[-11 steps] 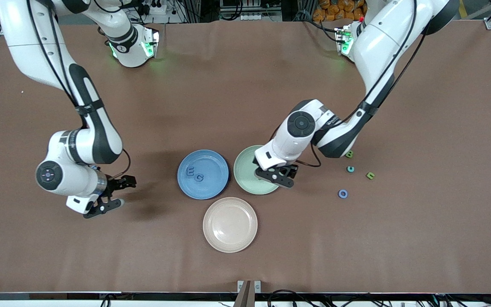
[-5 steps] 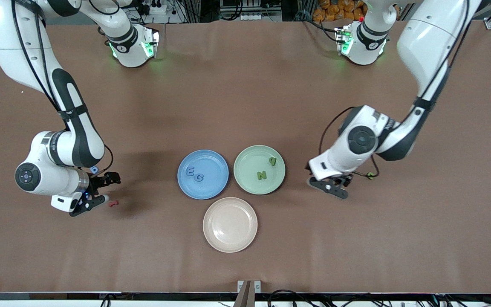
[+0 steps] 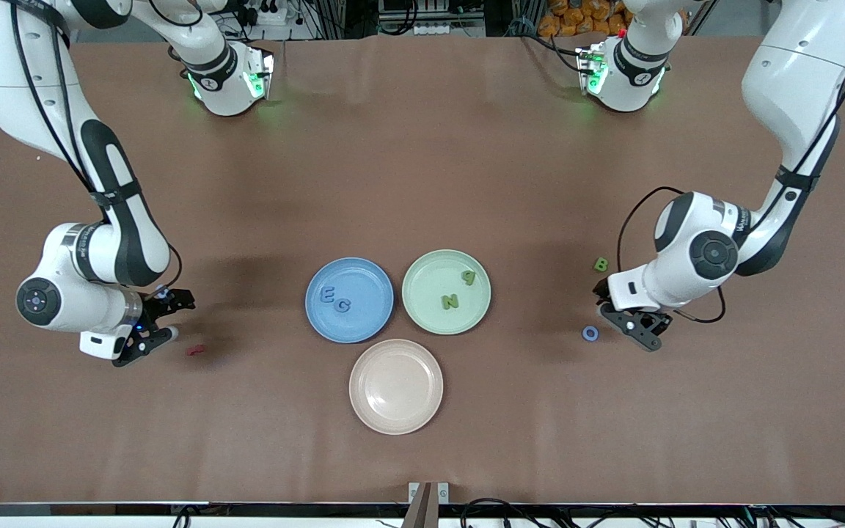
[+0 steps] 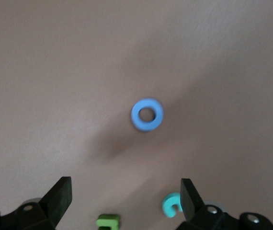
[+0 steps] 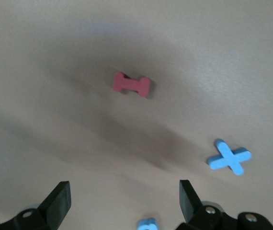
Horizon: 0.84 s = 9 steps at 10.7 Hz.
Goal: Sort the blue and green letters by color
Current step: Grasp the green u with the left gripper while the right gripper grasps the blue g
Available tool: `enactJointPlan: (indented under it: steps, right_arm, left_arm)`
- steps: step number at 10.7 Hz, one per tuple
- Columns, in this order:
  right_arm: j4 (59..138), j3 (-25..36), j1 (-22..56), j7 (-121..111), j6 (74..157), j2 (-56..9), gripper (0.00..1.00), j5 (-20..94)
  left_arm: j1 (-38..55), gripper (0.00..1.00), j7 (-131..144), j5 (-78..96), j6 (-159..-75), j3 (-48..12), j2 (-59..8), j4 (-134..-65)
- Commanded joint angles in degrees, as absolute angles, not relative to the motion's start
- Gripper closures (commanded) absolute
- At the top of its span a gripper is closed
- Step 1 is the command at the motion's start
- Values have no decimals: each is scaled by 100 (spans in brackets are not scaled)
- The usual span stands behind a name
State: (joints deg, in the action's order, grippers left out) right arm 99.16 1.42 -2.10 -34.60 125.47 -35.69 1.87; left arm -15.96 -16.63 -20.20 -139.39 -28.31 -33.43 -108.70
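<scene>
Change: left gripper [image 3: 634,323] has left the green plate [image 3: 426,275], where N [image 3: 450,301] and 9 [image 3: 469,277] now lie, and hangs jaws spread beside the blue ring [image 3: 590,334]; likely next pick. Right gripper [image 3: 150,331], also spread, has drifted toward its table end, over the X [image 5: 229,158], near the red letter [image 3: 195,350]. Count: 3 plates; blue plate [image 3: 375,279] holds 2, E [image 3: 327,295] and G [image 3: 342,305]; beige plate [image 3: 364,381] holds 0. Loose: B [image 3: 601,264], 1 green piece [image 4: 108,221], 1 teal piece [image 4: 171,204].
</scene>
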Motion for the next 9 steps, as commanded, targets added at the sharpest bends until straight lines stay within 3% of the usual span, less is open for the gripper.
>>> enactJointPlan:
  steps: [1,3,7,9]
  right_arm:
    - [11288,70,-360,-3700,13469,-2631,0,-78]
    - [11802,70,-543,-3866,13859,-2400,0,-175]
    - [12014,62,-949,-4588,14308,-2487,0,-176]
    - [12312,53,-940,-4527,14789,-2496,0,-176]
  left_arm:
    - [-2308,0,-1916,-2767,-14936,-2935,-3129,-11844]
    - [-2610,0,-2039,-2987,-15512,-2988,-3164,-12233]
    - [-2646,0,-2039,-3023,-15513,-2988,-3146,-12331]
    - [-2646,9,-2048,-3023,-15495,-2980,-3146,-12331]
